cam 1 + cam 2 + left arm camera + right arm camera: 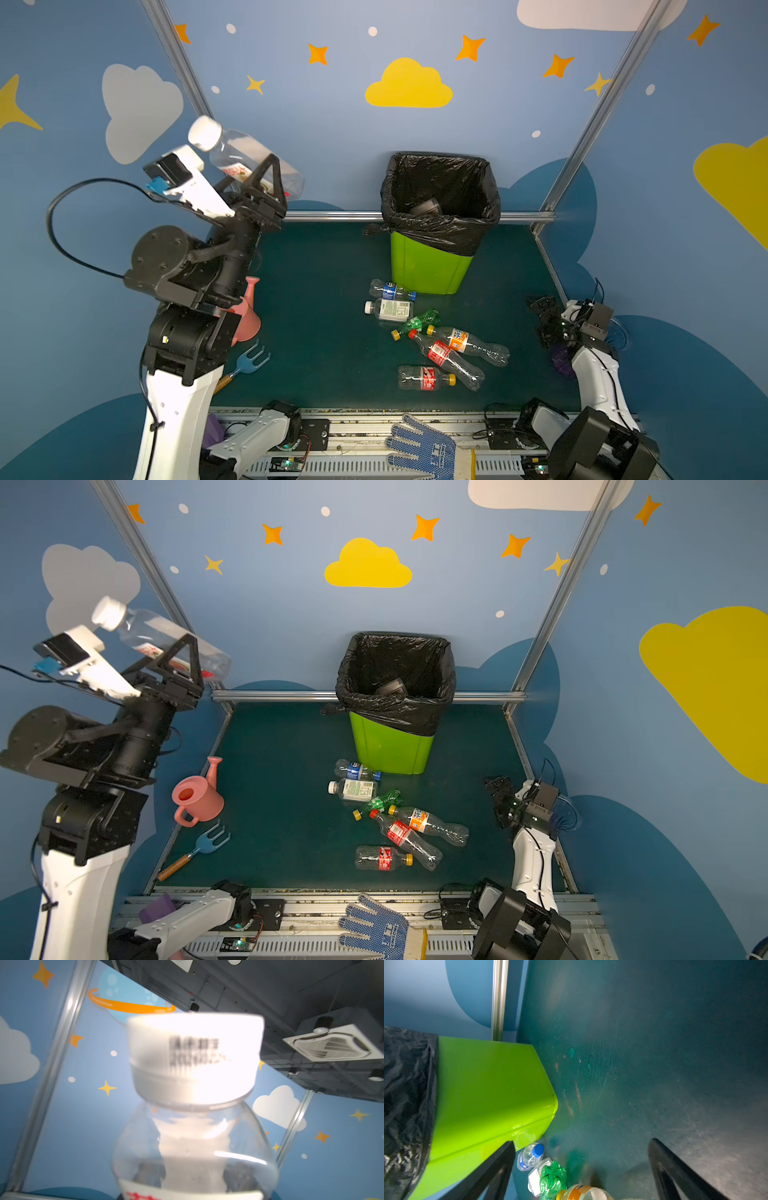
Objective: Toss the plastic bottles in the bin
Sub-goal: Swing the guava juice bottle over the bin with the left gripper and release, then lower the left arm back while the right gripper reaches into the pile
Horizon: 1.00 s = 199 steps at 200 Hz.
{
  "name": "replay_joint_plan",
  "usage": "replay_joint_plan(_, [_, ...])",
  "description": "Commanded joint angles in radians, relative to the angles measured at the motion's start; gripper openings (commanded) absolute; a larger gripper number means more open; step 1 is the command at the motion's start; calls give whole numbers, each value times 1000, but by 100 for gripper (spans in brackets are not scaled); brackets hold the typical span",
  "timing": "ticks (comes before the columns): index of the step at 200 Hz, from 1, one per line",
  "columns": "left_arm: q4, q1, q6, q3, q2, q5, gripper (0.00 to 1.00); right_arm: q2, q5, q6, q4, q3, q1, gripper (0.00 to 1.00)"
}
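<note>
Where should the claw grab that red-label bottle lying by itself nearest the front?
The front red-label bottle lies flat on its side, yellow cap pointing right, and its long sides look free. It is probably best pinched at its labelled middle, coming straight down from above, across its width.

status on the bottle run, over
Left gripper shut on white-capped bottle, raised left of the bin. Right gripper open, empty. Six bottles on the mat. Nothing between bottle and bin.
</note>
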Motion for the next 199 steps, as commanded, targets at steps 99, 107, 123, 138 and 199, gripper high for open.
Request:
replay_joint_plan(99, [-152,-191,-5,673,693,219,100,-129,-29,20,-57,26,-4,98])
replay_joint_plan(107, [-170,-190,16,662,671,216,100,-134,-29,22,-69,26,-5,98])
replay_joint_plan(123, [-250,-189,46,687,655,214,100,-138,-32,29,-83,19,-4,98])
replay_joint_plan(138, [-289,-189,63,658,633,207,100,-141,-36,39,-102,15,-5,98])
replay_joint_plan(199, [-117,-190,105,-37,304,157,100,-197,-50,-5,-198,19,22,97])
